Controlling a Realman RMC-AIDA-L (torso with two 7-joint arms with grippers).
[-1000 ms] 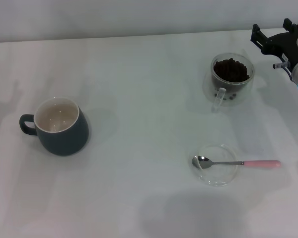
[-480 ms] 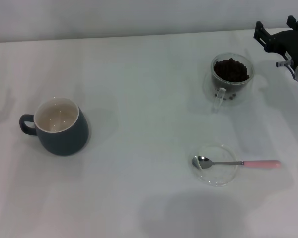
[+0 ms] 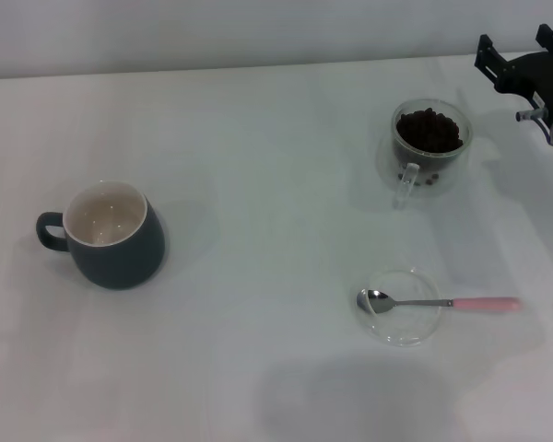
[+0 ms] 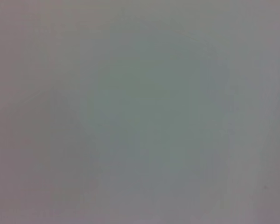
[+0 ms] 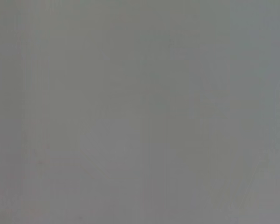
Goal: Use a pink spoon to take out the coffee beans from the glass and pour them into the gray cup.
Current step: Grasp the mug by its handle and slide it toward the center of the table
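At two o'clock, my right tool (image 3: 523,57) hovers spread open, holding nothing.
Slim pale pink-handled metal spoon (image 3: 442,302) lies across the flat clear glass dish (image 3: 404,324) at five o'clock on the worktop (image 3: 258,138).

Pink spoon (image 3: 440,302) lies across, seemingly, glass dish (image 3: 402,307).

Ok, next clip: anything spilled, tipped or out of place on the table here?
Nothing stands out. The glass is upright with the coffee beans inside, the gray cup is upright, and the pink spoon rests with its bowl in a clear dish. The right pincer is beyond the glass, touching nothing.
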